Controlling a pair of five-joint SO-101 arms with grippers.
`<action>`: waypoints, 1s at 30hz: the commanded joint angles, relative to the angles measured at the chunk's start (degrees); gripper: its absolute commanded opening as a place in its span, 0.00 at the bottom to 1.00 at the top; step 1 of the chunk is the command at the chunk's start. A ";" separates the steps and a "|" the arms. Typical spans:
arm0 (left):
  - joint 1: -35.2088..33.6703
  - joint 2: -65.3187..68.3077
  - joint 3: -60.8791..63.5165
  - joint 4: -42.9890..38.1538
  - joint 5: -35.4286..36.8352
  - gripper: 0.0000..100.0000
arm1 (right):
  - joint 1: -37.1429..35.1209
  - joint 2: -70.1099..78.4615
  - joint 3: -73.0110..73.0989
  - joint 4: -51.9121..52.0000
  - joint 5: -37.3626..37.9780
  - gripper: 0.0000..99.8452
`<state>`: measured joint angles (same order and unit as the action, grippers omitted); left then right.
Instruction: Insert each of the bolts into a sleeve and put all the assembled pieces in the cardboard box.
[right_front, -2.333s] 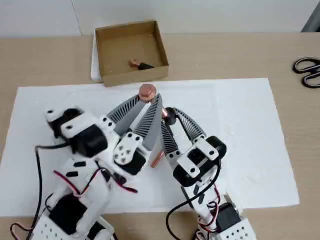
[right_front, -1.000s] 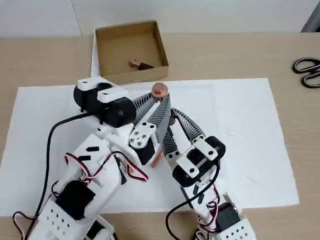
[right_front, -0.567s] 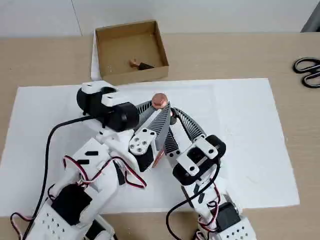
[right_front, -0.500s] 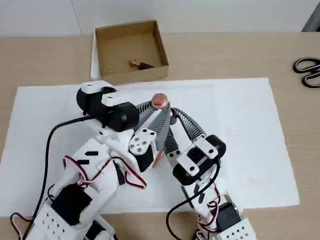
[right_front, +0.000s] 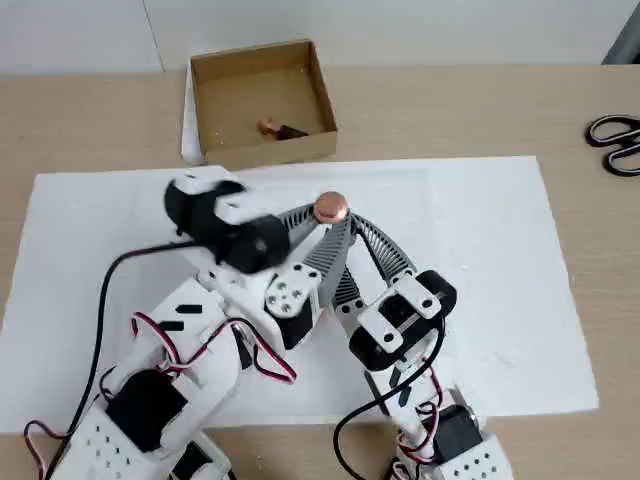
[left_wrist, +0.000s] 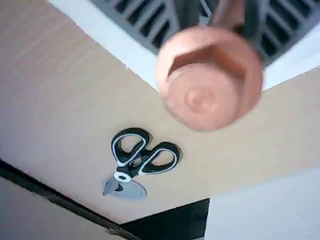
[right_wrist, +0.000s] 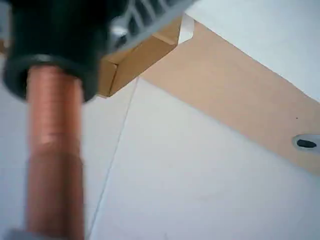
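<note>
Looking down from above, the two arms meet tip to tip at the middle of the frame, over the white sheet (right_front: 480, 280). The left gripper (right_front: 324, 224) pinches the copper bolt (right_front: 331, 208), round head up. The right gripper (right_front: 345, 233) comes in just beside it from the lower right. The cardboard box (right_front: 270, 150) sits well apart at the upper left, with one finished piece (right_front: 280, 129) inside. The left wrist view looks straight at the bolt's hex head. Grey ribbed fingers (left_wrist: 150, 17) clamp its shank, and scissors (left_wrist: 139, 159) lie on the surface beyond. The right wrist view adds the black sleeve (right_wrist: 55, 42), gripped at the upper left of the frame. The copper shank runs out of it down the frame, so I'd judge the bolt already partly through and on one axis with the sleeve.
</note>
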<state>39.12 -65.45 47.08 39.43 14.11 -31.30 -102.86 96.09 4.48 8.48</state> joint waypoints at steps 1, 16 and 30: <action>3.96 0.62 -0.57 -0.79 -2.46 0.01 | -0.57 -0.48 0.35 -1.45 0.09 0.00; 4.31 5.45 0.57 2.02 -2.81 0.01 | -0.57 -0.48 0.35 -1.45 0.09 0.00; 4.22 5.45 -0.22 13.63 -5.19 0.27 | -0.57 -0.48 0.35 -1.45 0.09 0.00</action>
<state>41.05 -60.88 46.81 50.51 9.36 -31.30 -102.68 96.09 4.57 8.48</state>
